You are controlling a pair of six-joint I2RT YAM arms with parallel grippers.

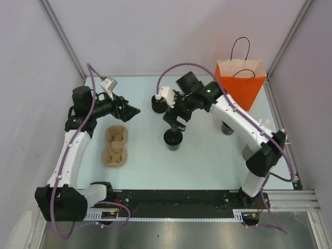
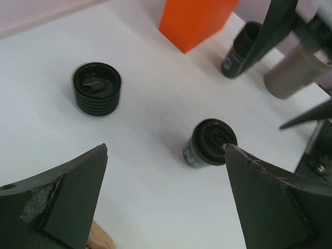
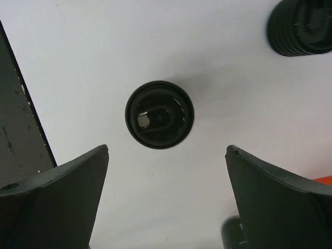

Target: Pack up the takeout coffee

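Standing upright mid-table [image 1: 207,155], the takeout coffee [image 3: 159,114] is being hovered over by the right gripper [image 3: 167,155], whose fingers are being held wide apart (touching nothing). The left gripper [image 2: 166,150] is also being held spread and empty, above the table beside the pulp tray [image 1: 116,145]. An orange bag [image 1: 241,83] is being shown at the far right.

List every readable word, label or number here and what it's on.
Middle black cup: pale side mark, too blurred to read.
Black cup by the orange bag: pale side mark, too blurred to read.
No other text shows.
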